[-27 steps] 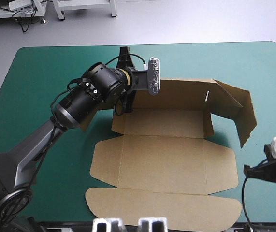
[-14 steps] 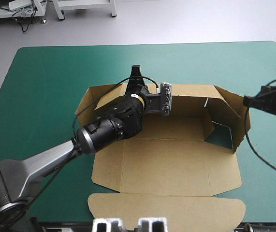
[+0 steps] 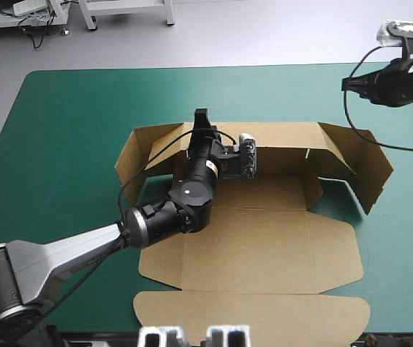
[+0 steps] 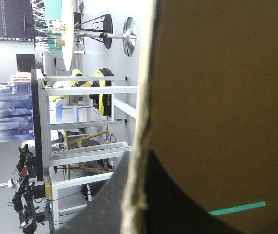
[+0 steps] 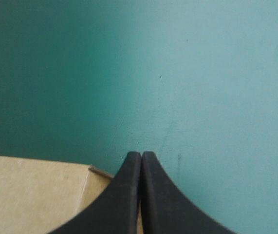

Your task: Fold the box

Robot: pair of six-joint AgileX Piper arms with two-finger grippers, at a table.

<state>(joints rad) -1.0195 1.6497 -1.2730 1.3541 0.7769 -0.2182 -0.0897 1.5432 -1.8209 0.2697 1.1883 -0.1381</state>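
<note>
Box (image 3: 264, 238): back wall held, right arm away

Mid-table, its back wall (image 3: 278, 137) stands raised, with the left gripper (image 3: 202, 123) jaws clamped on the top edge. The right gripper (image 5: 141, 155), jaws together, has swung to the table's (image 3: 69, 108) far right corner. The right flap (image 3: 369, 170) has splayed outward and still needs tucking.

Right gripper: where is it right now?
In the high view the right gripper hovers over the teal-green cover near its far right corner, just beyond the box's raised right wall, shut and empty.
</note>
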